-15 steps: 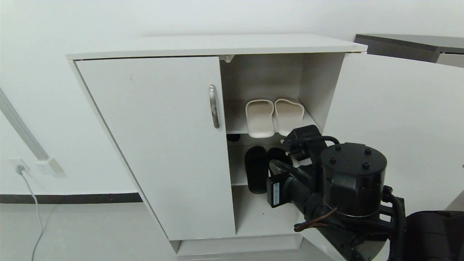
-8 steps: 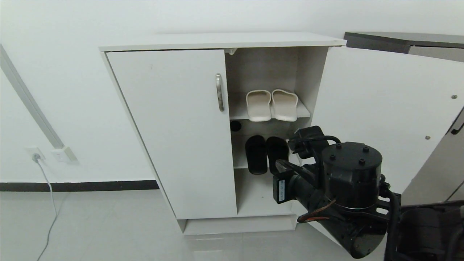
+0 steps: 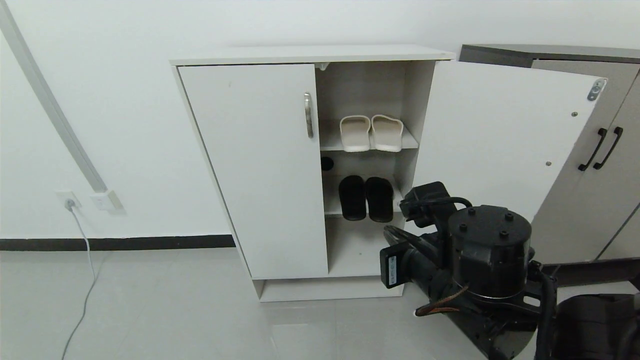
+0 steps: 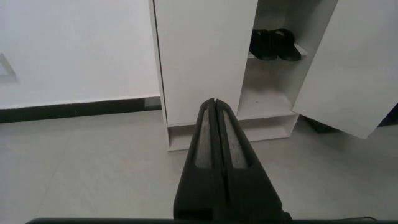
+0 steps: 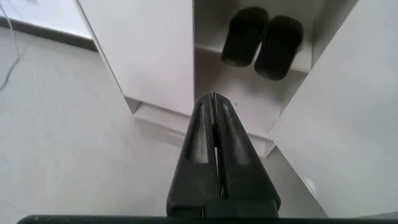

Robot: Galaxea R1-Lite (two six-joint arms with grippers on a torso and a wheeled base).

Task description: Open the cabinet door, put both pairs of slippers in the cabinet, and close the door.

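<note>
The white cabinet [image 3: 310, 54] stands against the wall with its left door [image 3: 260, 165] closed and its right door [image 3: 490, 140] swung wide open. A beige pair of slippers [image 3: 371, 133] lies on the upper shelf, and a black pair [image 3: 366, 198] on the shelf below. My right gripper [image 5: 213, 98] is shut and empty, hanging above the floor in front of the open compartment, with the black pair [image 5: 262, 43] ahead of it. My left gripper [image 4: 214, 102] is shut too and holds nothing, low in front of the closed door.
A grey cabinet [image 3: 600, 150] with black handles stands just behind the open door. A wall socket [image 3: 67, 203] with a cable hanging to the floor is on the left. Bare grey floor [image 3: 175, 310] spreads in front of the white cabinet.
The whole head view has pulled back and shifted, so the cabinet looks smaller and farther off. Both pairs of slippers lie as before. The right arm holds its pose.
</note>
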